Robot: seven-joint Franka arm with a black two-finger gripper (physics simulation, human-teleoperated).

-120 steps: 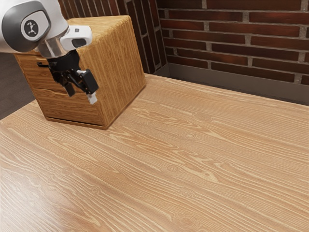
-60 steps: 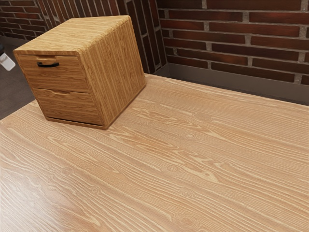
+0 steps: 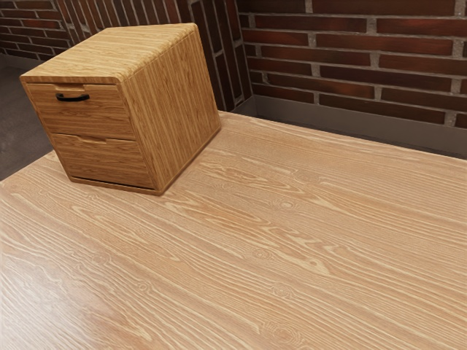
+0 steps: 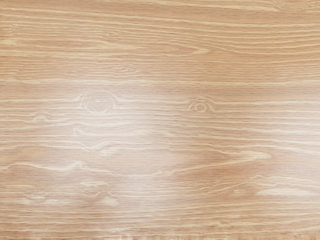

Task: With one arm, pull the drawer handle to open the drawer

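Exterior view, read from its left to its right. At ten o'clock in the view stands a wooden two-drawer cabinet [image 3: 157, 80]. Its front faces roughly seven o'clock. The upper drawer [image 3: 95, 117] carries a black bar handle [image 3: 72, 97], at about ten o'clock on the drawer face. The handle's long axis runs level, along the drawer front and parallel to the tabletop. Below it is a lower drawer [image 3: 102, 160]. Both drawer fronts lie flush with the cabinet's front, so we read the upper drawer as shut and the pull as not yet begun.

From the centre round to four o'clock the wooden table [image 3: 306, 248] runs bare. A brick wall [image 3: 350, 51] closes the scene from twelve to two o'clock.

Wrist view. Our hand looks onto plain table grain [image 4: 160, 120]. From this we judge it to be over open tabletop, apart from the cabinet. Which way the handle lies from the hand we cannot fix from this view. Whether our gripper is open or closed, and whether it holds anything, we cannot tell.

The coming move, as we judge it, turns on one relation. The hand must meet the level bar square-on, straddling its short axis. It must then draw toward seven o'clock, straight out from the cabinet front.
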